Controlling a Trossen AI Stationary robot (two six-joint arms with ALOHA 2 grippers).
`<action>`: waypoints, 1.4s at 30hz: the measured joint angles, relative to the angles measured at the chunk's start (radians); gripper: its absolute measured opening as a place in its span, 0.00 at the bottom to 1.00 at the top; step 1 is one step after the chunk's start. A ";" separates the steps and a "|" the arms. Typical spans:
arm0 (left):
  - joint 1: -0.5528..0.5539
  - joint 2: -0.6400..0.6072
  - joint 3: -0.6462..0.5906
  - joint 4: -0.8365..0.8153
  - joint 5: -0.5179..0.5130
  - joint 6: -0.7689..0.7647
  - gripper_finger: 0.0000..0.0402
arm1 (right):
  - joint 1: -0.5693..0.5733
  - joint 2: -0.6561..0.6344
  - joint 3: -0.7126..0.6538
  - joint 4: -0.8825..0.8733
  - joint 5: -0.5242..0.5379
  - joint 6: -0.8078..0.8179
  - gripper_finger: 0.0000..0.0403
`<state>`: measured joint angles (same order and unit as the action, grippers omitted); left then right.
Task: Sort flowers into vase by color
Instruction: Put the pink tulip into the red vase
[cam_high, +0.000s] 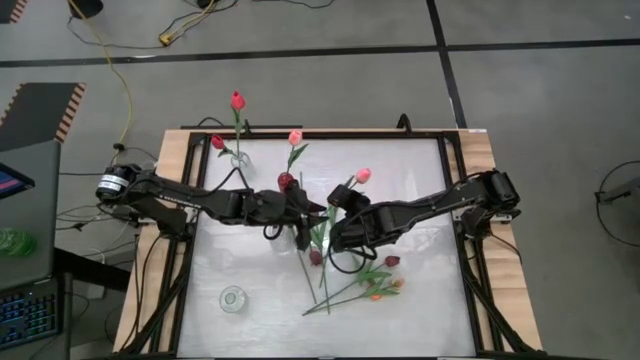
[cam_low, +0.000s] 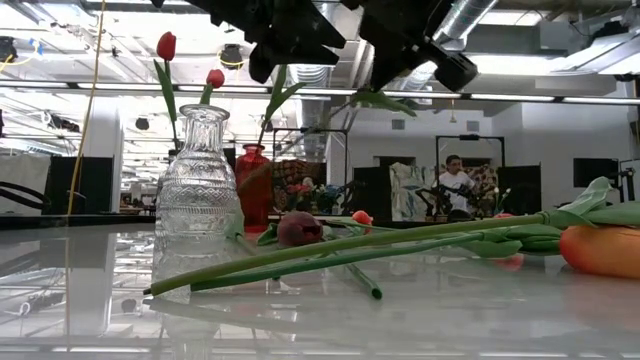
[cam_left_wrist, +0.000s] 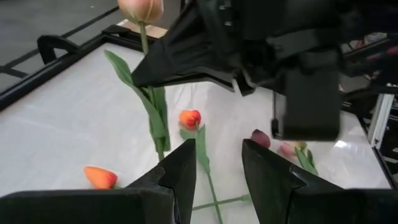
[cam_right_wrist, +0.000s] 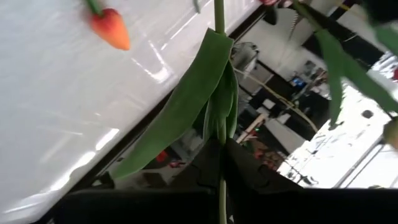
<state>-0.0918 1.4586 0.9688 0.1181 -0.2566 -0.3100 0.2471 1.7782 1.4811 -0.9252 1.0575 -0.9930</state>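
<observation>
My right gripper (cam_high: 342, 197) hangs above the table's middle, shut on a pink tulip (cam_high: 363, 175) with a long green leaf (cam_right_wrist: 186, 118). My left gripper (cam_high: 312, 212) hovers just to its left, open, with nothing between its fingers (cam_left_wrist: 180, 168). The held stem (cam_left_wrist: 152, 112) passes beside them. Two red tulips (cam_high: 237, 100) stand by their stems in a clear vase (cam_high: 240, 160) at the far left. Another pink tulip (cam_high: 295, 137) rises from a dark red vase (cam_high: 286, 181). Several tulips (cam_high: 350, 280) lie flat on the table. My right gripper pinches the pink tulip's stem (cam_right_wrist: 221, 140) between its two fingers, just below where the leaf joins. The fingers come from the table's right, slanting slightly down, and lie across the stem. The tulip is lifted clear, roughly upright, head (cam_left_wrist: 140, 7) above the fingers.
An empty clear vase (cam_high: 232, 298) stands near the front left. The loose tulips on the table have orange (cam_left_wrist: 189, 118), maroon (cam_left_wrist: 261, 138) and pink heads. A black frame (cam_high: 455, 150) borders the white tabletop. People and equipment show in the room behind (cam_low: 455, 175).
</observation>
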 joint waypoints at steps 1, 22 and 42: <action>0.003 0.000 0.000 0.000 -0.006 0.000 0.29 | 0.001 0.000 0.000 0.016 0.004 -0.016 0.10; 0.021 0.000 0.000 -0.060 -0.070 -0.026 0.29 | 0.022 0.000 0.000 0.279 0.023 -0.265 0.10; 0.022 0.000 0.000 -0.068 -0.072 -0.027 0.06 | 0.021 0.000 0.000 0.318 0.022 -0.265 0.10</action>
<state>-0.0700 1.4590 0.9688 0.0502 -0.3282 -0.3370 0.2684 1.7782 1.4811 -0.6067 1.0794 -1.2579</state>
